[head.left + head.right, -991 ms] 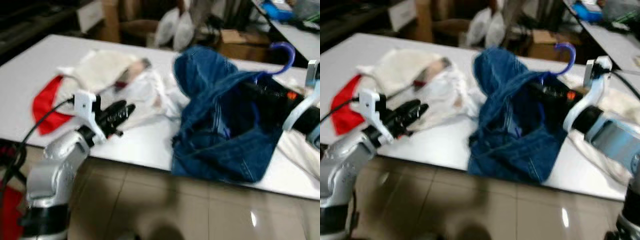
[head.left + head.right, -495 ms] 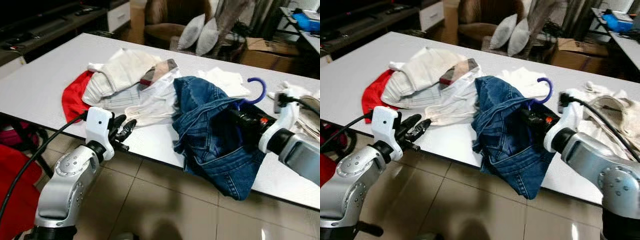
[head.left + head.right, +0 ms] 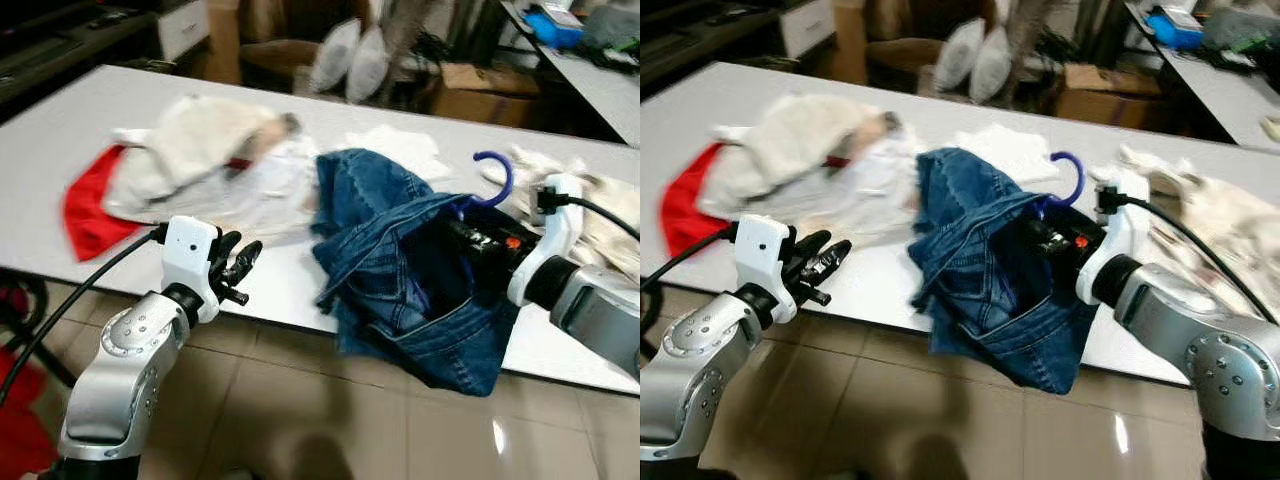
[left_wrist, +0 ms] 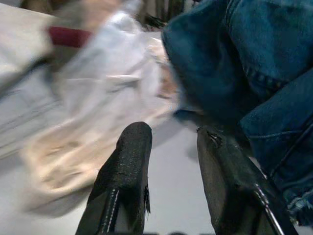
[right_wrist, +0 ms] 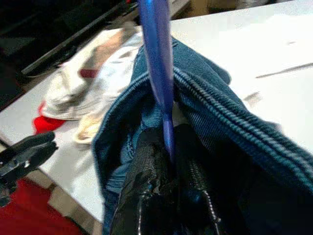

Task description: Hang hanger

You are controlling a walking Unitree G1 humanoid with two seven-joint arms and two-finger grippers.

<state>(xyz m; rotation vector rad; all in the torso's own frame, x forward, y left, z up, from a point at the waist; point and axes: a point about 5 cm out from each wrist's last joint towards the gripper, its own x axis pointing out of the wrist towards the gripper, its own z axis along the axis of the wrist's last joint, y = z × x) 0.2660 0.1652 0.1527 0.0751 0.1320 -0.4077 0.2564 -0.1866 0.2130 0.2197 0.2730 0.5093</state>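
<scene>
A purple plastic hanger (image 3: 493,172) carries blue jeans (image 3: 400,280) that drape over the white table's (image 3: 60,130) front edge. My right gripper (image 3: 468,240) is shut on the hanger's stem just below the hook, its fingers half buried in the denim. The right wrist view shows the purple stem (image 5: 157,63) rising from between the shut fingers (image 5: 146,161), with denim folded around them. My left gripper (image 3: 240,268) hovers at the table's front edge, left of the jeans. Its two fingers (image 4: 128,161) stand apart and hold nothing.
A heap of white clothes (image 3: 200,145) and a red cloth (image 3: 85,215) lie on the table's left half. Cream fabric (image 3: 600,200) lies at the right. Pillows (image 3: 350,60) and a cardboard box (image 3: 480,85) stand behind the table. Tiled floor (image 3: 300,400) lies in front.
The whole picture has swung with the camera. My right gripper still holds the hanger with the jeans, and my left gripper stays open at the table's front edge.
</scene>
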